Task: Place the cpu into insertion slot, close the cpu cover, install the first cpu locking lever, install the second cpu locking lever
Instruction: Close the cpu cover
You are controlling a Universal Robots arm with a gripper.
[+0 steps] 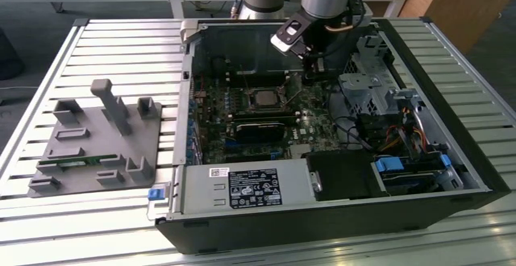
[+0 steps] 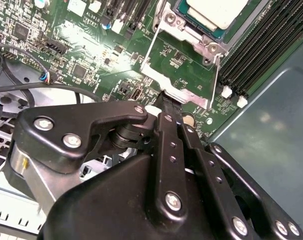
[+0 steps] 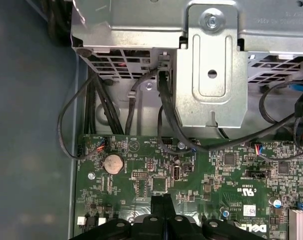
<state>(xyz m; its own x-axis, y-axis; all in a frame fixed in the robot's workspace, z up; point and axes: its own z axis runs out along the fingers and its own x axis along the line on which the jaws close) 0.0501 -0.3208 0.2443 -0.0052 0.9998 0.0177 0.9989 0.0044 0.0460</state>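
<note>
gripper (image 2: 167,97): black, matte linkage of flat bars joined by bright round screws. Its two slim fingers are drawn together, with just a thin seam between them in the first wrist view (image 3: 161,202). In the second wrist view the tips are closed on the cover's outer edge. In the exterior view (image 1: 312,71) it hangs inside the case, just beside the slot.
cover (image 2: 196,99): thin silver frame with a square window. It is swung open away from the slot, and green board shows through the window.
cpu (image 2: 216,11): flat square with a smooth pale metal top. It is seated in the slot and lies level. In the exterior view (image 1: 264,98) it is a grey square mid-board.
slot (image 2: 207,26): square socket with a silver rim bracket and a screw at the corner.
board (image 3: 216,170): glossy green, dense with small chips and solder points.
memory slots (image 2: 261,45): long narrow black ribs beside the slot.
coin cell (image 3: 113,163): round and silver, lying flat on the board.
cage (image 3: 211,65): folded silver sheet metal, perforated, at the board's edge.
cables (image 3: 106,105): thin, black and looping, between cage and board.
case (image 1: 339,217): black box lying open on its side.
plate (image 1: 96,145): grey slab with upright blocks, at the exterior view's left, well apart from the case.
table (image 1: 81,36): pale metal slats.
</note>
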